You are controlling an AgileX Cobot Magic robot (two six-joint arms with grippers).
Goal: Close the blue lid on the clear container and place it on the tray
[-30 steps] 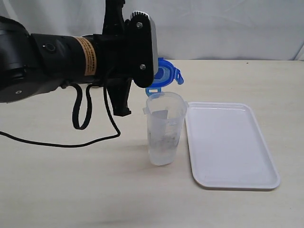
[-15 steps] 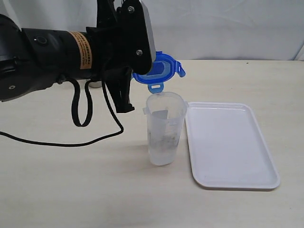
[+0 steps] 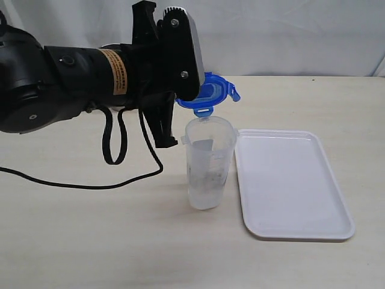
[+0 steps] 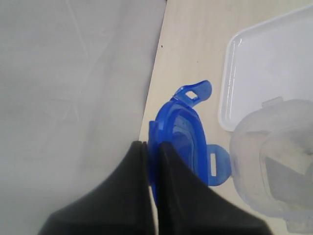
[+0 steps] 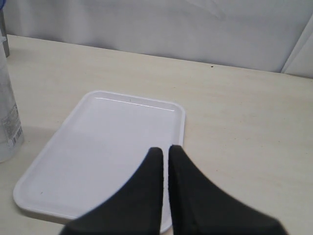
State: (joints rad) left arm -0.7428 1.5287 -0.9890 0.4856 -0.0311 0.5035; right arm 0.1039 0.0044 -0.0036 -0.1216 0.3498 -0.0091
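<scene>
Two small shifts stand out against half a second ago. Our left arm has slid toward the tray (image 3: 289, 180), and the blue lid (image 3: 210, 93) it carries has dropped slightly. In the exterior view the lid now lines up with the mouth of the clear container (image 3: 207, 162) rather than sitting to one side of it. A second ago the lid was tipped steeply. Now it lies closer to level, though still tilted, with its near flap hanging just above the container's rim. We cannot tell whether flap and rim touch. The left wrist view suggests the lid is still set back from the opening, not squarely over it.

Our left gripper (image 4: 152, 147) has its fingers pressed tight on the lid's edge, pinching it by the rim. Our right gripper (image 5: 165, 149) hovers in front of the tray with its fingers drawn almost together, a thin slit between them, and nothing held.

Neither the container nor the tray has moved. The container stands upright on the table (image 3: 90, 241) just beside the tray, not on it.

We read this as the alignment still under way. The lid is not yet seated, so we judge that it needs to be centred, levelled and lowered before the flaps can snap shut. The move to the tray comes after that.
</scene>
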